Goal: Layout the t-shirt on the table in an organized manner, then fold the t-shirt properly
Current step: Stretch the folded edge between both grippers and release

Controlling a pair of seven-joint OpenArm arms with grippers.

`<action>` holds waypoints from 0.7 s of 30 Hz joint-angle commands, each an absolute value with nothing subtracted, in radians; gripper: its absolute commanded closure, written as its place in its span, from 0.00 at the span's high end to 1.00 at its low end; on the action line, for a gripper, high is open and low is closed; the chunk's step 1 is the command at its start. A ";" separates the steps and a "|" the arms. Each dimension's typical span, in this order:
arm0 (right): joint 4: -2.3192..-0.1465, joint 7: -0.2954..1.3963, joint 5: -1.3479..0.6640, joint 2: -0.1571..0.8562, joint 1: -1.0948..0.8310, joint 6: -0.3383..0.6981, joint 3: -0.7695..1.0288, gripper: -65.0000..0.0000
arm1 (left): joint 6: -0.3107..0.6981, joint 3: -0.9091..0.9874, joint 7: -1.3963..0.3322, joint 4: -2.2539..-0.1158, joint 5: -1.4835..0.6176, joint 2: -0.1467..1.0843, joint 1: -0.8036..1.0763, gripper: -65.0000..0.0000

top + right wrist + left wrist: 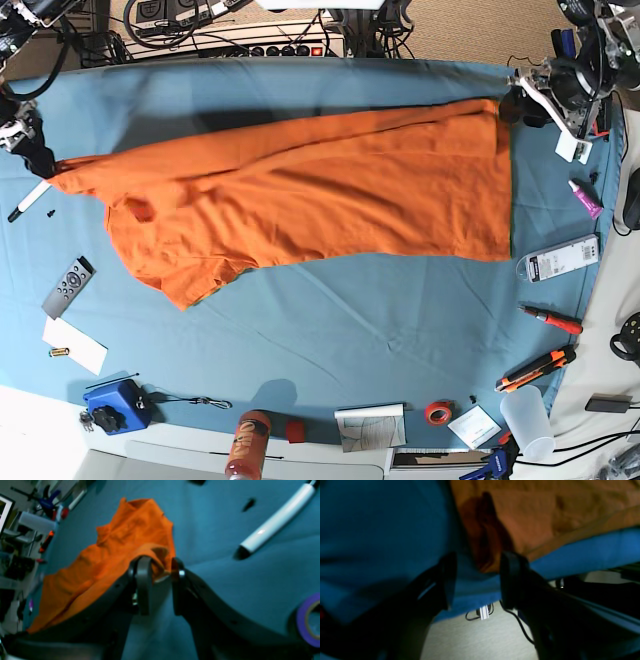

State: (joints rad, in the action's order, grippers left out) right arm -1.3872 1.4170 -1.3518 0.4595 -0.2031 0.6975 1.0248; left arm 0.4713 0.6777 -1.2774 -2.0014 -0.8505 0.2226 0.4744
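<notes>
Shows the orange t-shirt (340, 200) lying across the blue-draped surface (330, 340) in the base view, with its long upper edge doubled into a fold and its lower part spread below. Shows more bunching toward that view's left, where a crumpled section reaches down to a point, and a straighter edge toward the right. At the upper-right corner of the cloth, has the left gripper (477, 565) with jaws partly open — a darkened orange corner visible between the fingertips in the left wrist view, not pinched. At the opposite end, has the right gripper (161, 563) with jaws parted, beside a curled, raised edge of orange cloth; cannot tell from the right wrist view whether contact remains at one finger. Also shows a white marker (277, 520) and a purple-edged roll of tape (307, 620) on the surface in that view. Along the sides in the base view, includes a grey remote control (69, 287) above a piece of white paper (75, 346), a purple tube (586, 200) near a labelled white item (562, 260), and an orange-and-black cutter (536, 369) — all apart from the t-shirt. Near the bottom edge, includes a red roll (438, 412) and a reddish-brown bottle (248, 445).
</notes>
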 commanded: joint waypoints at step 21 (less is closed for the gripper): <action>-1.401 1.396 -1.398 0.450 -0.210 0.698 1.029 0.22 | 0.465 0.684 -1.183 -2.025 -0.781 0.236 0.475 0.45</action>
